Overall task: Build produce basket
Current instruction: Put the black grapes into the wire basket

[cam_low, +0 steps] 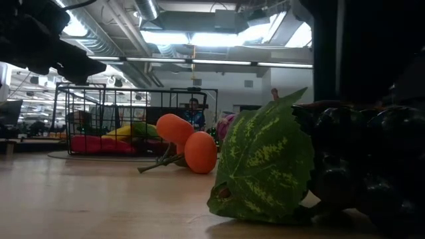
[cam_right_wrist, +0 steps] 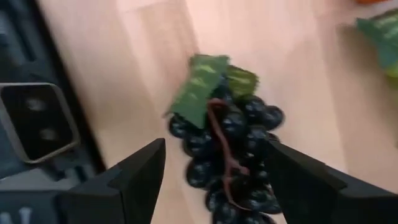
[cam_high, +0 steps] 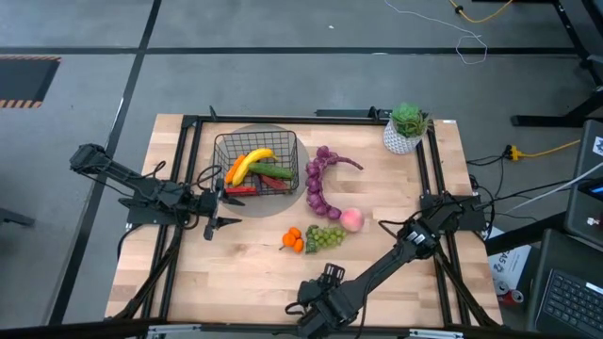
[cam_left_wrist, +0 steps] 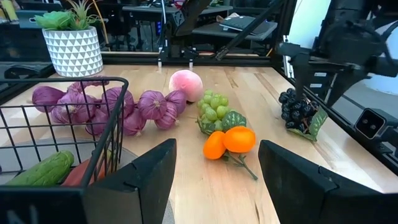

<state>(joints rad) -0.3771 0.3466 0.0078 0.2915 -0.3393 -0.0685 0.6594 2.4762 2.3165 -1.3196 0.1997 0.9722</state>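
The black wire basket [cam_high: 254,162] stands at the far left of the table and holds a yellow banana [cam_high: 248,162], a cucumber [cam_high: 273,172] and a red chilli [cam_high: 241,188]. A purple string of bulbs [cam_high: 318,181], a pink peach [cam_high: 351,219], green grapes [cam_high: 326,237] and orange pieces [cam_high: 294,239] lie on the wood. Dark grapes [cam_right_wrist: 233,146] with green leaves lie near the table's near edge. My right gripper [cam_right_wrist: 214,165] hangs open above them, pointing down, a finger on either side. My left gripper [cam_left_wrist: 217,180] waits open and level beside the basket's near side.
A white pot with a green plant [cam_high: 405,129] stands at the far right corner. Black frame rails [cam_high: 435,179] run along the table's sides. A camera block [cam_right_wrist: 37,121] sits close to the dark grapes at the near edge. Bare wood lies at the near left.
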